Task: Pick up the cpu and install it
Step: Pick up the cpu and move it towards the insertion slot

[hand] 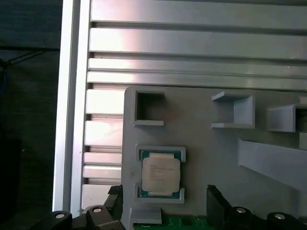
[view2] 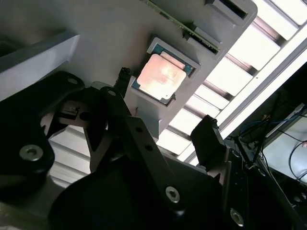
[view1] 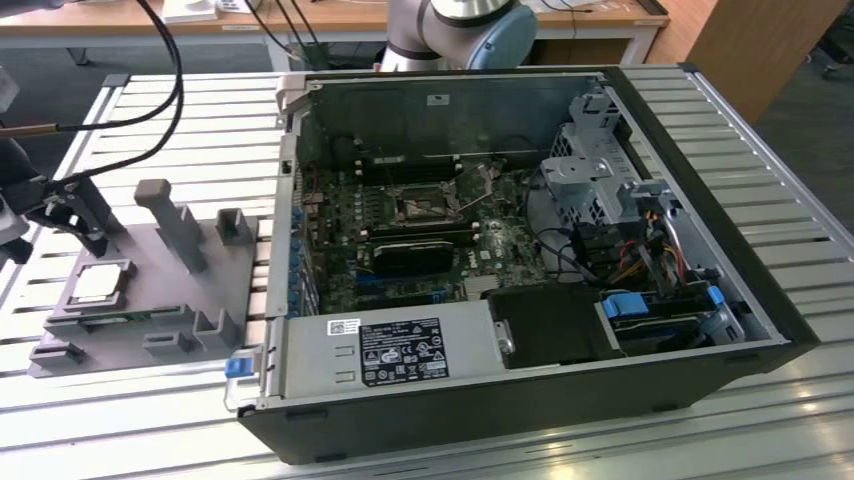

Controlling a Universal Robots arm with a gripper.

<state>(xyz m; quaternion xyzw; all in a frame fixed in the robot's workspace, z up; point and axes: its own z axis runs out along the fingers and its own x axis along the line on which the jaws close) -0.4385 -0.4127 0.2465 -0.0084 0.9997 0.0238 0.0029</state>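
Cpu point(view1: 100, 283): a flat square chip with a matt silvery metal lid and a thin teal-green rim. It lies level in a shallow square pocket of the grey plastic tray point(view1: 160, 292), which has a smooth moulded surface with upright posts and box-shaped holders. In both wrist views the cpu point(hand: 160, 175) point(view2: 160, 76) sits flush inside the pocket's raised frame.

Gripper point(view1: 78, 225): black, angular, bolted links. It hangs over the tray, and its fingers point(hand: 213, 199) are spread wider than the chip, one on each side, not touching it.

The tray rests on a ribbed aluminium table point(view1: 187, 130). Well apart, toward the exterior view's right, an open computer case point(view1: 441, 110) exposes the square metal-framed socket point(view1: 427, 205).
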